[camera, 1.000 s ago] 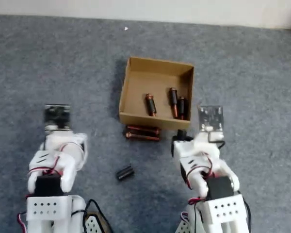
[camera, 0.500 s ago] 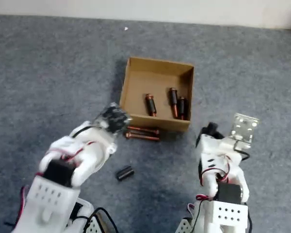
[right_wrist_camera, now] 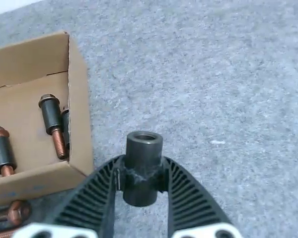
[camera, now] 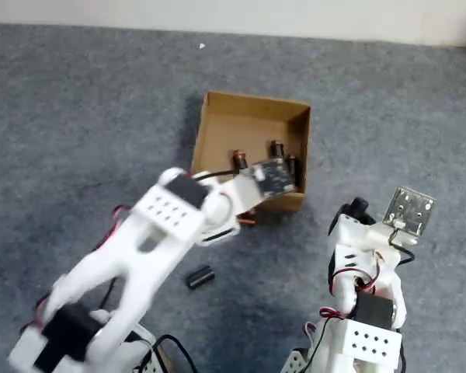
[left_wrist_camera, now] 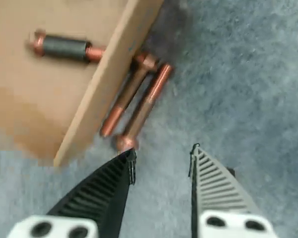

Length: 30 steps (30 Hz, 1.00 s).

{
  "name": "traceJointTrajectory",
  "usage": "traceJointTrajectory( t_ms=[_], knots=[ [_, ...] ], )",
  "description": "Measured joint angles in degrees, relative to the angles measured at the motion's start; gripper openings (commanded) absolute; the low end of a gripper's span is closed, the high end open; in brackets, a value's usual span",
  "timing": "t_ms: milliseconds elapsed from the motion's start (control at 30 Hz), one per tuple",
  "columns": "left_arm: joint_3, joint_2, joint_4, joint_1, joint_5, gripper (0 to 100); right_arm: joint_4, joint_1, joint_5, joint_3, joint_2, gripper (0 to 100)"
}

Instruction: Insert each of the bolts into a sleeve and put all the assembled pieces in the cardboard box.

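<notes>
The left pincer (left_wrist_camera: 162,152), released, needed to straddle only the outer bolt (left_wrist_camera: 148,101) while the right pincer (right_wrist_camera: 141,166) clenched its sleeve (right_wrist_camera: 143,148).

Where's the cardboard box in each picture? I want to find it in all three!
High view: the cardboard box sits open near the middle of the picture.
Left wrist view: its wall runs just past the open left gripper, two bare bolts lying along it.
Right wrist view: its corner stands beside the sleeve held in the right gripper.
Shared landmark: the sleeved bolts lying inside the box.
</notes>
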Motion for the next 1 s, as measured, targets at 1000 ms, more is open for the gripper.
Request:
traceJointTrajectory(
  t_ms=[1000],
  knots=[
    [-43.60, 48.00, 6.95, -1.41, -9.41, 20, 0.00, 2.02, 0.00, 0.00, 0.00, 0.4]
  ],
)
